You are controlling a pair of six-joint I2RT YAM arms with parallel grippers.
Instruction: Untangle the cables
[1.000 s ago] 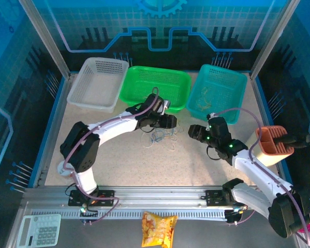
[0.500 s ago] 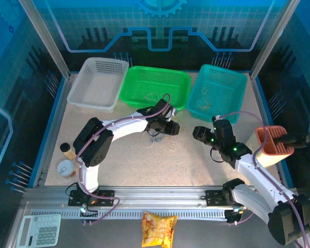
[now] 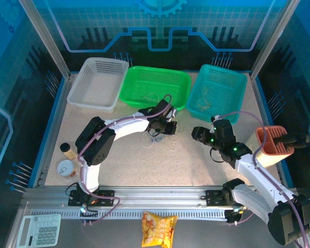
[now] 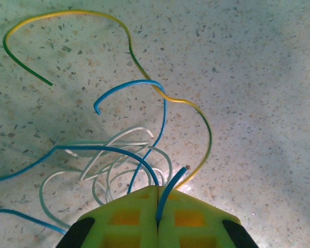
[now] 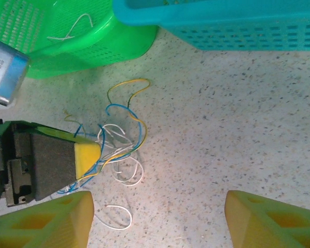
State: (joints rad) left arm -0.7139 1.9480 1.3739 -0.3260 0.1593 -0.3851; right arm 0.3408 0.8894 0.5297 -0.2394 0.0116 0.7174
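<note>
Cables are found clumped on the counter, near the green basket. Left hand is clamped on one blue cable, judged so that it can be drawn free. Right hand is held with jaws apart beside the clump, probably ready to pin the rest

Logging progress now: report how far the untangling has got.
Looks partly done: a few strands lie in the green basket and teal basket. In hand: left gripper shut on a blue cable; right gripper open. Left: the clump of mixed cables on the table.
</note>
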